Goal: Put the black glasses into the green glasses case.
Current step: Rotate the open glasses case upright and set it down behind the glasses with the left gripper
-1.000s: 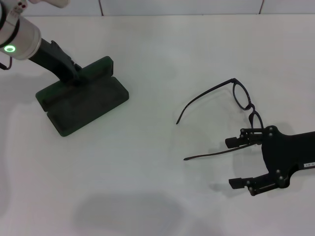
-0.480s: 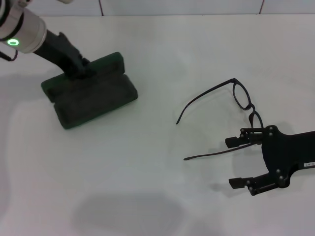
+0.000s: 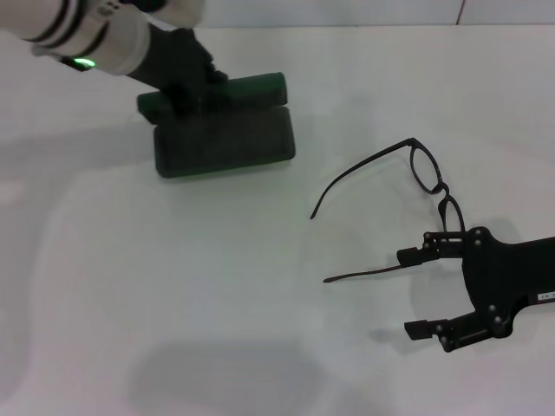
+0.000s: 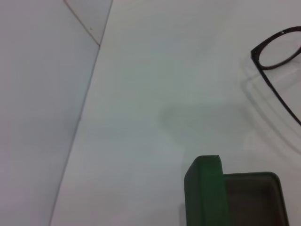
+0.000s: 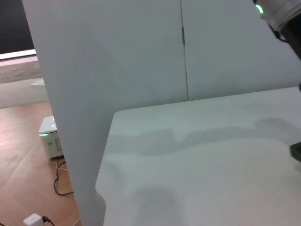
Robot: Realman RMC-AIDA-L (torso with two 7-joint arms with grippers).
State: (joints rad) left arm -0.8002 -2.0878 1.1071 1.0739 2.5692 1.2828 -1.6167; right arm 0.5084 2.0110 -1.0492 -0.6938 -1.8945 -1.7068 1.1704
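Note:
The green glasses case [image 3: 227, 139] is held open above the back left of the white table, dark lining up and lid [image 3: 247, 88] toward the far side. My left gripper [image 3: 185, 94] is shut on the middle of the case's lid. The left wrist view shows the case's green edge [image 4: 205, 190] and one lens of the black glasses [image 4: 277, 51]. The black glasses [image 3: 427, 171] lie unfolded at the right with their temple arms pointing left. My right gripper [image 3: 406, 290] stands open just in front of them. Its upper finger [image 3: 414, 255] is at the nearer temple arm [image 3: 364, 273].
A white wall panel [image 5: 117, 61] rises behind the table. My left arm [image 5: 281, 14] shows in the corner of the right wrist view. Bare table [image 3: 173, 295] lies between the case and the glasses and along the front.
My left gripper has carried the case to the right and toward the back, turning it more square to the table. The glasses and my right gripper have hardly moved.

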